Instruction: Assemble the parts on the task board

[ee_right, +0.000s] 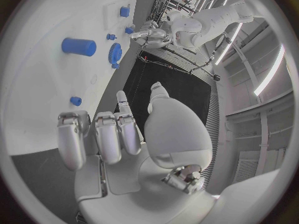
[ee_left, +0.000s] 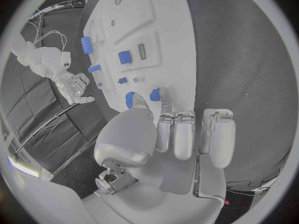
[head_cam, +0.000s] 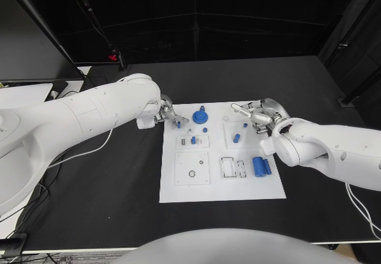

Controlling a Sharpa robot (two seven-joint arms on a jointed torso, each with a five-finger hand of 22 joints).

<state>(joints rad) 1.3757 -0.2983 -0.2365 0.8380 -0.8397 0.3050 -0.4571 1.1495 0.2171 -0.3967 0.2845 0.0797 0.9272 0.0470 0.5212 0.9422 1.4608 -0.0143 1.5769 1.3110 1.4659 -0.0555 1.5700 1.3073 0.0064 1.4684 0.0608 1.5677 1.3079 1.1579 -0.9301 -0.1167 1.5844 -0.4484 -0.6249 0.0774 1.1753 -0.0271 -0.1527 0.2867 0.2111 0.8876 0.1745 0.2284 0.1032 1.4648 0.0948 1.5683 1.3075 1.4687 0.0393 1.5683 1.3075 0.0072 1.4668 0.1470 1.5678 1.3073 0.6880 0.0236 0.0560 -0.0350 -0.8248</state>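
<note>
Left hand point(head_cam: 168, 115) sits at the far left corner of the task board point(head_cam: 218, 190), fingers reaching down over a small blue peg point(head_cam: 179, 125); from the left wrist view, fingertips point(ee_left: 164, 95) lie just beside that small blue peg point(ee_left: 154, 94), with the thumb tip near the blue gear point(ee_left: 129, 100). Fingers look loosely curled with nothing clamped between them, though whether one touches the peg I cannot tell. Judgement: the step in hand is a pickup of that peg. To do it well, bring thumb and finger to opposite sides of the peg, pinch low on its body, lift straight up so it does not tip or skid toward the gear. Moving right: blue gear point(head_cam: 201, 116) stands on the board's far edge, a small blue block point(head_cam: 194, 140) in the plate in front of it, then a white square plate with a ring hole point(head_cam: 192, 168). Further right, an upright blue piece point(head_cam: 235, 137), and a blue cylinder point(head_cam: 259, 165) lying beside a rectangular slot point(head_cam: 228, 167). Right hand point(head_cam: 258, 116) hovers over the board's far right corner, fingers spread and holding nothing; right wrist view confirms an empty palm point(ee_right: 124, 149). Keep it clear of the left hand's path; black counter point(head_cam: 119, 187) around the board offers room to retreat.
</note>
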